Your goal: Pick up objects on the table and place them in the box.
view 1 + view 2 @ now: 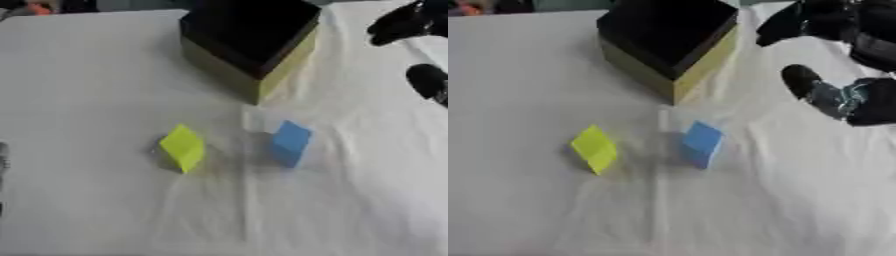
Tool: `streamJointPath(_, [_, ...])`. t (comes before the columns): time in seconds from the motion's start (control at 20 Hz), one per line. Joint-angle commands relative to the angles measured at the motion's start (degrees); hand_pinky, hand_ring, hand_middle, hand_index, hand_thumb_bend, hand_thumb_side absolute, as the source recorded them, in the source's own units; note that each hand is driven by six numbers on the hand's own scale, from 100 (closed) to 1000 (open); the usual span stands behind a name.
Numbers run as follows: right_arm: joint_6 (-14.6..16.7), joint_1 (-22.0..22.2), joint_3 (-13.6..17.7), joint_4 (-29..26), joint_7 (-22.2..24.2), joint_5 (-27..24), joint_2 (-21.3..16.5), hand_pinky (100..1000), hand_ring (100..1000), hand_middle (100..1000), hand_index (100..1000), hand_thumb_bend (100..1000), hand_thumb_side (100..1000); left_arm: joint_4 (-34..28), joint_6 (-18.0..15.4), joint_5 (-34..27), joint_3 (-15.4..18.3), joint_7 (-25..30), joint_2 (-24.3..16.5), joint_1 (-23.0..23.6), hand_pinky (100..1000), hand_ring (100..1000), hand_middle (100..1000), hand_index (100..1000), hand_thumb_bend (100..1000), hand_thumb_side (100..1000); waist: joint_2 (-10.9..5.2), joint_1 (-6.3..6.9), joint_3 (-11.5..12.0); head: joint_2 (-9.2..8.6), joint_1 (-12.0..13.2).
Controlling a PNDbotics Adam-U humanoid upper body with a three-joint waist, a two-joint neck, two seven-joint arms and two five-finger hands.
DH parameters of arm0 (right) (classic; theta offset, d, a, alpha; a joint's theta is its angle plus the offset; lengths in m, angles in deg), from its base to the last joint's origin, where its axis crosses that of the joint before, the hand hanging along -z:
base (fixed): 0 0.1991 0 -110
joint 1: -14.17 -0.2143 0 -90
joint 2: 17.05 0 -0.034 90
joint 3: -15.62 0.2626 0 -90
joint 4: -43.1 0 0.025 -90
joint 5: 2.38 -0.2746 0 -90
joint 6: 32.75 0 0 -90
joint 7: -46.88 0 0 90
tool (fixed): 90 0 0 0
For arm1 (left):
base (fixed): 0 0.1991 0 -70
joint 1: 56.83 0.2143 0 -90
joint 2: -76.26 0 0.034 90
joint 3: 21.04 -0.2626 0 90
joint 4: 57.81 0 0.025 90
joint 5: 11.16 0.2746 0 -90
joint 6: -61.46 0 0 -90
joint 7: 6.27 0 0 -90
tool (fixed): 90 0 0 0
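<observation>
Our right hand (833, 97) hangs above the white cloth (527, 70), fingers (802, 80) spread and holding nothing — its wrist is cut off at the edge. The blue block (703, 142) and yellow block (594, 148) lie near the yellow box (697, 62), whose dark inside we cannot make out.

A white cloth (87, 90) covers the desk from edge to edge, and it lies rumpled, with soft folds running down the near middle and more creases bunched toward the far right. Along the far edge, beyond the cloth, a dark strip of background shows, and at the far left corner sits a small orange-red patch (37, 8), too blurred to make out. At the left edge of the left eye view a thin dark sliver (3, 155) shows, too little to name.
</observation>
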Motion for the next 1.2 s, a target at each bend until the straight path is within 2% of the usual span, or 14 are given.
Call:
streamJointPath(0.05, [0.7, -1.7, -1.2, -0.8, 3.2, 1.7, -0.4, 850, 938, 876, 906, 115, 874, -0.9, -0.1, -0.2, 0.0, 0.3, -1.5, -0.7, 647, 759, 761, 773, 181, 1000, -0.93, -0.18, 0.1, -0.52, -0.6])
streamJointPath(0.2, [0.2, -3.1, -2.9, -0.8, 5.7, 2.5, 0.7, 855, 945, 877, 904, 139, 829, -0.9, -0.1, -0.3, -0.1, 0.4, -1.5, -0.8, 647, 759, 761, 773, 182, 1000, -0.92, -0.23, 0.3, -0.56, -1.2])
streamJointPath(0.4, [-1.7, -5.3, -5.4, -0.8, 9.7, 2.5, 2.4, 862, 953, 877, 902, 222, 751, -0.9, 0.0, -0.5, -0.2, 0.7, -1.4, -1.0, 647, 759, 761, 773, 181, 1000, -0.95, -0.28, 0.5, -0.56, -1.5])
streamJointPath(0.55, [-2.8, -6.7, -6.8, -0.8, 12.2, 3.4, 3.4, 860, 951, 880, 899, 298, 658, -0.9, 0.0, -0.5, -0.3, 0.7, -1.4, -0.9, 648, 760, 761, 773, 181, 1000, -0.95, -0.28, 0.6, -0.58, -1.7])
streamJointPath(0.6, [-3.1, -7.0, -7.1, -0.8, 12.9, 4.0, 3.7, 860, 950, 879, 898, 300, 651, -0.9, 0.0, -0.5, -0.3, 0.8, -1.4, -0.9, 648, 760, 761, 773, 181, 1000, -0.94, -0.28, 0.6, -0.59, -1.7])
streamJointPath(0.65, [-3.3, -7.3, -7.4, -0.8, 13.5, 4.6, 3.9, 857, 947, 878, 898, 317, 605, -0.9, 0.0, -0.6, -0.3, 0.8, -1.4, -0.9, 649, 760, 761, 773, 181, 1000, -0.93, -0.28, 0.6, -0.59, -1.7])
streamJointPath(0.8, [-3.6, -7.9, -8.3, -0.8, 15.3, 6.2, 4.5, 853, 943, 884, 907, 321, 534, -0.9, 0.0, -0.6, -0.3, 0.9, -1.3, -1.0, 650, 760, 761, 772, 181, 1000, -0.86, -0.29, 0.7, -0.58, -1.8])
streamJointPath(0.85, [-3.8, -8.0, -8.5, -0.8, 16.0, 6.4, 4.7, 855, 941, 889, 914, 313, 476, -0.9, 0.0, -0.6, -0.3, 1.0, -1.3, -1.0, 650, 760, 761, 772, 179, 1000, -0.84, -0.3, 0.7, -0.53, -1.8])
streamJointPath(0.9, [-4.2, -8.1, -8.8, -0.8, 16.8, 6.4, 4.9, 855, 940, 888, 915, 312, 468, -0.9, 0.1, -0.6, -0.4, 1.0, -1.3, -1.0, 650, 760, 761, 772, 179, 1000, -0.83, -0.3, 0.7, -0.51, -1.8])
streamJointPath(0.95, [-4.6, -8.3, -9.1, -0.8, 17.6, 6.3, 5.1, 855, 937, 886, 918, 308, 423, -0.9, 0.1, -0.7, -0.4, 1.0, -1.3, -1.0, 650, 760, 761, 772, 179, 1000, -0.81, -0.3, 0.7, -0.51, -1.9])
streamJointPath(1.2, [-6.4, -9.0, -10.2, 0.5, 20.9, 5.7, 6.1, 857, 931, 880, 927, 302, 361, -0.9, 0.1, -0.7, -0.4, 1.2, -1.2, -1.0, 650, 761, 761, 772, 177, 1000, -0.67, -0.24, 0.9, -0.64, -2.0])
